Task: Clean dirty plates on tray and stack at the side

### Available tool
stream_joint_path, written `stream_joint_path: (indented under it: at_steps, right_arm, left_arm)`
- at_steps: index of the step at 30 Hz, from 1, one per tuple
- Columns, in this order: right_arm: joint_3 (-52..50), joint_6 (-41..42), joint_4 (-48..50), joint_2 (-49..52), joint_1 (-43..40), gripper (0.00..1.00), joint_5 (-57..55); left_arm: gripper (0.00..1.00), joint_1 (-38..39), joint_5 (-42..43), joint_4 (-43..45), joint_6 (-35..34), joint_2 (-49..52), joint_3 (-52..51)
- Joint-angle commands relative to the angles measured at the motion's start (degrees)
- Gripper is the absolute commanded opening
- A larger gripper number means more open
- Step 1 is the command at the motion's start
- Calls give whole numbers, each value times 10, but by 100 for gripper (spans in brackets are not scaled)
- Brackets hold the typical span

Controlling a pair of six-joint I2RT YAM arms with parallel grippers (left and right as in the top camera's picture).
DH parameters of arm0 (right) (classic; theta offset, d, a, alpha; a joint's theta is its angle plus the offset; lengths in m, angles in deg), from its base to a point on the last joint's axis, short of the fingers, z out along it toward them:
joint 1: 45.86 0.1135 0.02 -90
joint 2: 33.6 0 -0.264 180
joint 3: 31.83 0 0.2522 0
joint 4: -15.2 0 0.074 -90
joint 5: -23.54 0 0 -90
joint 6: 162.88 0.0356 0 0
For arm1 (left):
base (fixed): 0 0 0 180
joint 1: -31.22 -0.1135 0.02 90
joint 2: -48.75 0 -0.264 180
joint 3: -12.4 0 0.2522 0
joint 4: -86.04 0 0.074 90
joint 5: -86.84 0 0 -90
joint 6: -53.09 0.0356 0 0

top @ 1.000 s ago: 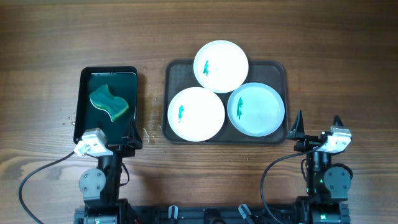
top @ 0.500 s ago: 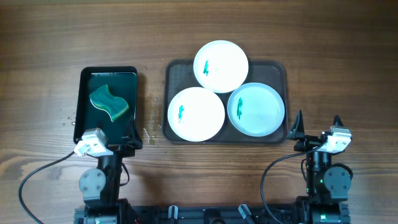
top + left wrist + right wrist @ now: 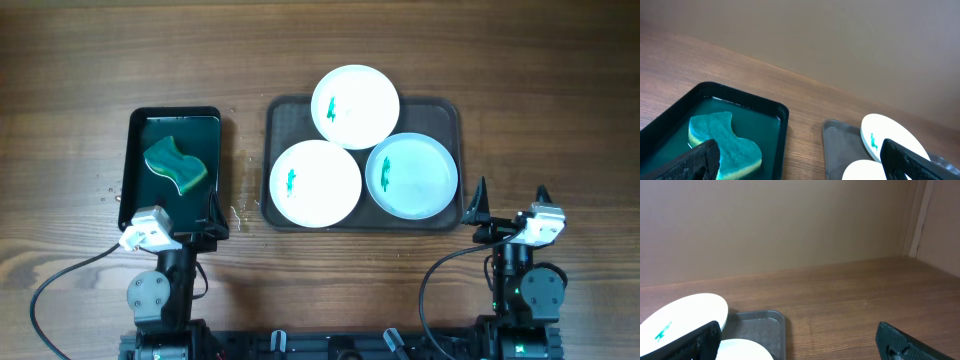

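the dark grey-brown tray (image 3: 284,114) lies flat on the table, three round white plates on it. far plate (image 3: 355,106) pokes out over the tray's far rim, its near edge meeting the other two. left plate (image 3: 315,182) and bluish plate (image 3: 411,176) sit side by side, each plate showing a small green smear (image 3: 291,181) left of centre.
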State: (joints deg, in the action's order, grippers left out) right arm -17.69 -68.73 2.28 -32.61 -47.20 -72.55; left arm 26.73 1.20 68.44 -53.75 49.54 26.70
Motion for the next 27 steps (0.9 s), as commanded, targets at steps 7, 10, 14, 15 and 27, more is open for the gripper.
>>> stream_joint_path:
  at_steps: [7, 10, 14, 15, 27]
  right_arm:
    - [-1, -10, 3, -6, -1, 100, -10]
    - [-1, -10, 3, -6, -1, 100, -10]
    - [-1, -10, 3, -6, -1, 100, -10]
    - [-1, -10, 3, -6, -1, 100, -10]
    - [-1, 140, -4, -6, -1, 100, 70]
  left_arm:
    - [100, 3, -3, -3, -3, -4, -2]
    - [100, 3, -3, -3, -3, -4, -2]
    - [100, 3, -4, -2, -3, -4, -2]
    - [100, 3, -3, 1, -3, -4, -2]
    - [100, 4, 246, 135, -106, -4, -2]
